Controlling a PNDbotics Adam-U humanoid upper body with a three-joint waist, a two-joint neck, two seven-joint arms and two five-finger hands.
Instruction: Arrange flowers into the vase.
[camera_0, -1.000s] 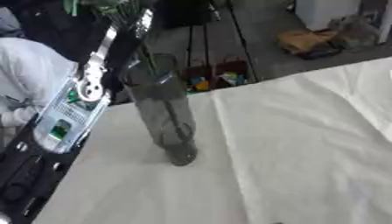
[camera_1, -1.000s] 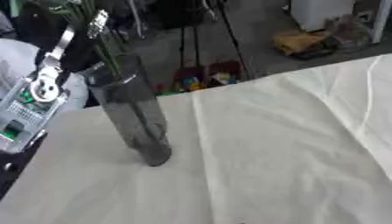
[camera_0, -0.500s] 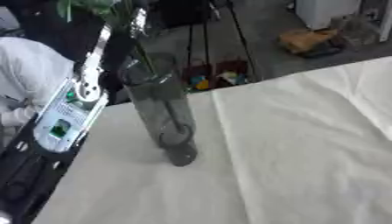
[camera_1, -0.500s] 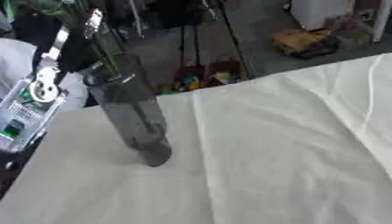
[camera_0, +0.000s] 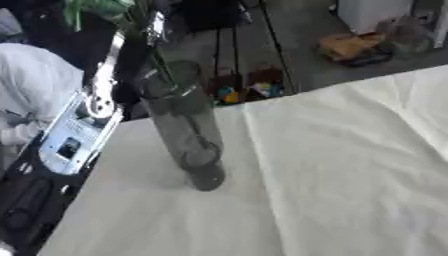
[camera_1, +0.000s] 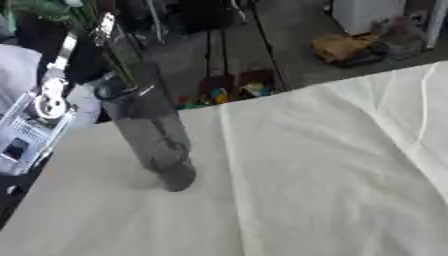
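Grey glass vase (camera_0: 185, 132) upright; green stem (camera_1: 112, 47) inside.

Upright vase (camera_0: 185, 135) on white-clothed table (camera_0: 332, 175)

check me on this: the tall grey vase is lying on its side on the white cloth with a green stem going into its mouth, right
Not quite. The vase stands upright on the white cloth, not on its side; the left eye view shows its base on the cloth. The green stem does go into its mouth.
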